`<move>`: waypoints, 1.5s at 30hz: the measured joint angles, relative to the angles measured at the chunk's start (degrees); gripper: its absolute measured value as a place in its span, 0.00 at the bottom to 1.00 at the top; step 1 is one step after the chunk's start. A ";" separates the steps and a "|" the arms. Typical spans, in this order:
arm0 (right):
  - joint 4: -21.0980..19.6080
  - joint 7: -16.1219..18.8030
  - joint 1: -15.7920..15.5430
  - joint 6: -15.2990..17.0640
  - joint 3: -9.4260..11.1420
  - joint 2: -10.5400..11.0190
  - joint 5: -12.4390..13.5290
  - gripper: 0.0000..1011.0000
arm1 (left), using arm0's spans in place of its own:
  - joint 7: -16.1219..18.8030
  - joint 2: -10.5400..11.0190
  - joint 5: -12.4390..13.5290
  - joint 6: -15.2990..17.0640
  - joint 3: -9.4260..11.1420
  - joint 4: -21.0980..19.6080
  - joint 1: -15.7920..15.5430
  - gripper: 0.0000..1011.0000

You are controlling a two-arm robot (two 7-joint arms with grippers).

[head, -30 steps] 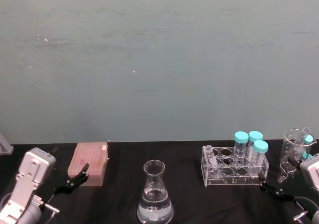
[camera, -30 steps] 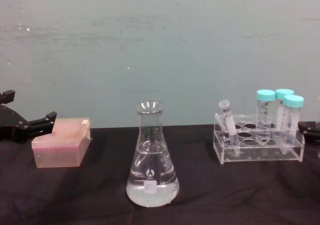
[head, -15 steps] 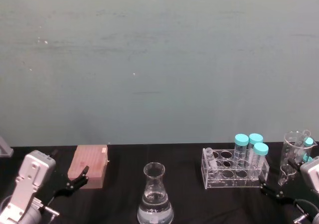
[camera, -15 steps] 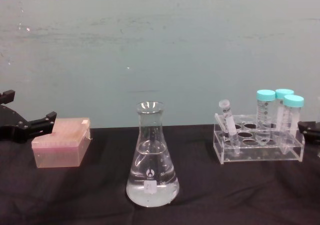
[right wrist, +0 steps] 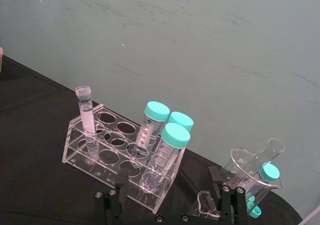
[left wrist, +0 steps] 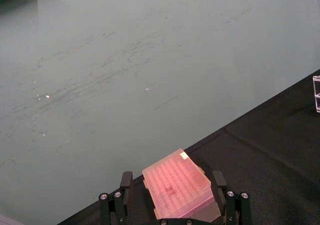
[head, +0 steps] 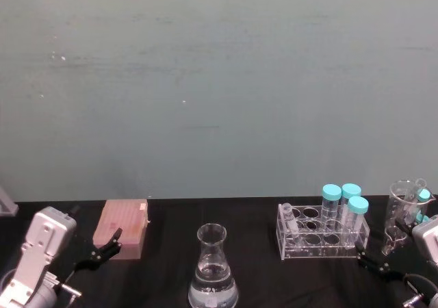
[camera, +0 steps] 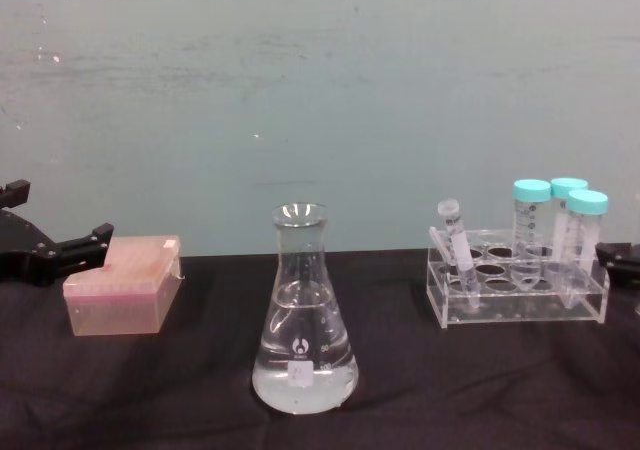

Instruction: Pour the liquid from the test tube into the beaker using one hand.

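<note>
Right gripper (right wrist: 166,200) gapes wide, empty, near the rack (right wrist: 75,152); left gripper (left wrist: 171,185) likewise.

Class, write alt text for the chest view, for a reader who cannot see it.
A glass beaker, its base holding clear liquid, stands mid-table on black cloth. To its right a clear rack holds the uncapped test tube, leaning, with three teal-capped tubes; a pink box sits left. The left tool and right tool rest at the edges.

A: What do the arms look like?
B: Blocky silver-grey wrist housings (head: 42,243), with a thin dark cable (head: 415,278).
A: And the ends?
B: The left gripper (head: 104,248) and right gripper (right wrist: 167,200) are black and two-fingered, with small silver screws (left wrist: 230,193).
</note>
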 joint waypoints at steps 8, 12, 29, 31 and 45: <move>0.00 0.00 0.00 0.00 0.00 0.00 0.00 0.99 | 0.00 0.00 0.00 0.00 0.00 0.00 0.00 0.99; 0.00 0.00 0.00 0.00 0.00 0.00 0.00 0.99 | 0.00 0.00 0.00 0.00 0.00 0.00 0.00 0.99; 0.00 0.00 0.00 0.00 0.00 0.00 0.00 0.99 | 0.00 0.00 0.01 0.00 0.00 0.00 0.00 0.99; 0.00 0.00 0.00 0.00 0.00 0.00 0.00 0.99 | 0.00 0.00 0.01 0.00 0.00 0.00 0.00 0.99; 0.79 4.01 2.51 -0.82 0.67 -1.06 -2.18 0.99 | 0.00 0.00 0.00 0.00 0.00 0.00 0.00 0.99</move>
